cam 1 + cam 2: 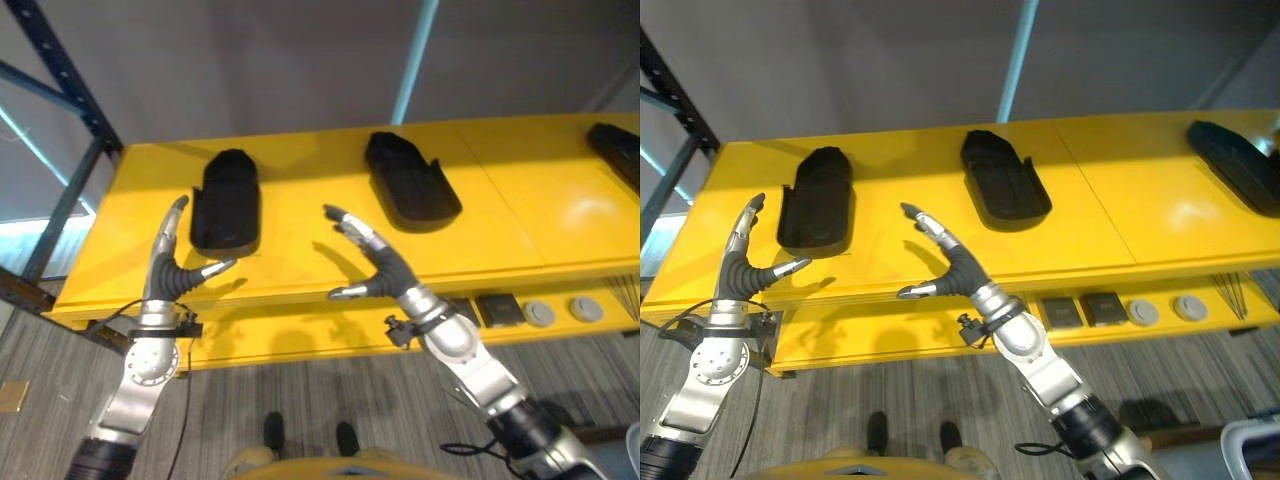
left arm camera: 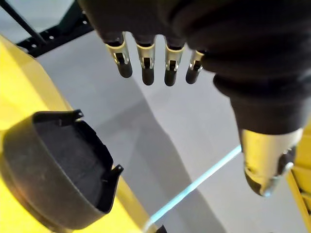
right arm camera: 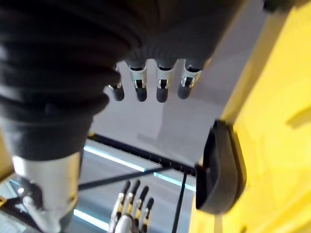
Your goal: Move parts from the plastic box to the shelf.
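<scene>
While both hands are up in front of it, the yellow shelf (image 1: pixel 300 250) has three black parts lying on its top board. One black part (image 1: pixel 226 202) lies toward the left end, just past the fingertips of the left hand (image 1: pixel 170 268). A second black part (image 1: pixel 410 182) lies near the middle, farther back, beyond the right hand (image 1: pixel 378 268). A third black part (image 1: pixel 618 152) sits at the far right edge and is cut off, so its shape is hard to tell.

Neither hand holds anything. The left hand has its fingers straight and pointing up toward the shelf, with the thumb (image 1: pixel 212 270) stuck out to the side. In the left wrist view its fingers (image 2: pixel 146 65) hang loose in a row, and the left black part shows below them as a hollow shell on the yellow board. The right hand is spread wide too, fingers reaching over the front of the shelf and thumb out. Its fingers (image 3: pixel 163 87) are also straight in the right wrist view.

Under the top board, a lower shelf (image 1: pixel 1200 322) holds two dark squares (image 1: pixel 1082 310) and two round grey discs (image 1: pixel 1165 310) in a row.
</scene>
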